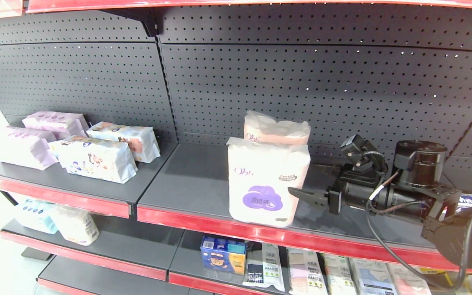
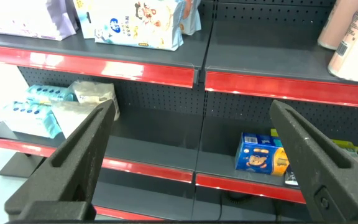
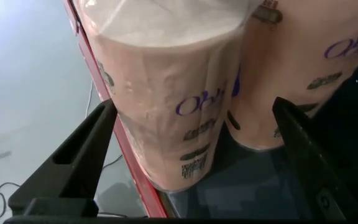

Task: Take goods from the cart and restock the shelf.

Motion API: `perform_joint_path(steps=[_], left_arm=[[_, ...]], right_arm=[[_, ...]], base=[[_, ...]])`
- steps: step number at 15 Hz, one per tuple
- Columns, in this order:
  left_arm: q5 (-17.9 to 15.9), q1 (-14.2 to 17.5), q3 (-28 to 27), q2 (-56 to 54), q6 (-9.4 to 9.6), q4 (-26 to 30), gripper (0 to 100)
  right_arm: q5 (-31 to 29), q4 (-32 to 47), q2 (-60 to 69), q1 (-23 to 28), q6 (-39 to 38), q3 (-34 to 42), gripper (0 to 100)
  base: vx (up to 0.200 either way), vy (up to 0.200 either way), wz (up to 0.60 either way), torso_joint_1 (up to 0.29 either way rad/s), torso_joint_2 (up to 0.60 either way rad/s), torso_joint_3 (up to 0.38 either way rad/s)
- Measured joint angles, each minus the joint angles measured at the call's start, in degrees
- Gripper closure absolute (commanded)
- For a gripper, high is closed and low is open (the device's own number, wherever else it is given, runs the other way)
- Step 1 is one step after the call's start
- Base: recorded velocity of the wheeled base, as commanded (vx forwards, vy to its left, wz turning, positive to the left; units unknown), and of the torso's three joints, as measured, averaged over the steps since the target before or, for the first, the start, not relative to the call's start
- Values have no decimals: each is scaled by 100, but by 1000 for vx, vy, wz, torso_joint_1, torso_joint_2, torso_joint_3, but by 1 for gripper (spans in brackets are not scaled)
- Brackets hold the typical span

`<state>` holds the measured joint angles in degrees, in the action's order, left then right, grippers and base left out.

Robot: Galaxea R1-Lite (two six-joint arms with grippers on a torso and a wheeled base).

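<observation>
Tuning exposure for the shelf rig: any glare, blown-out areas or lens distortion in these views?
Head view: left edge washed out white beside the purple packs; the shelf edges bow, so lens distortion. Left wrist view: glare streaks on the red shelf lip. Right wrist view: the glossy shelf mirrors the tissue pack ahead of the open right gripper.

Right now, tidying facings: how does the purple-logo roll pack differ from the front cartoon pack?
The roll pack stands upright; the cartoon pack lies on its long side. The roll pack is pale with one purple mark; the cartoon pack is covered in coloured drawings. The roll pack is taller, the cartoon pack lower and longer. Both are plastic-wrapped, on the same shelf level.
</observation>
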<state>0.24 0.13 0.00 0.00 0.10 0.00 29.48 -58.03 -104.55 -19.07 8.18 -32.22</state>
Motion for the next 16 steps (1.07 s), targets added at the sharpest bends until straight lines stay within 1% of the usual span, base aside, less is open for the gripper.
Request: perform_joint_path(steps=[12,16], left_arm=[[0,2,0,0,4,0,0],[0,2,0,0,0,0,0]], right_arm=[[24,-2,430,112,-9,594,0],[20,-2,553,282,-39,872,0]], base=[[0,0,0,0,0,0],[0,0,0,0,0,0]])
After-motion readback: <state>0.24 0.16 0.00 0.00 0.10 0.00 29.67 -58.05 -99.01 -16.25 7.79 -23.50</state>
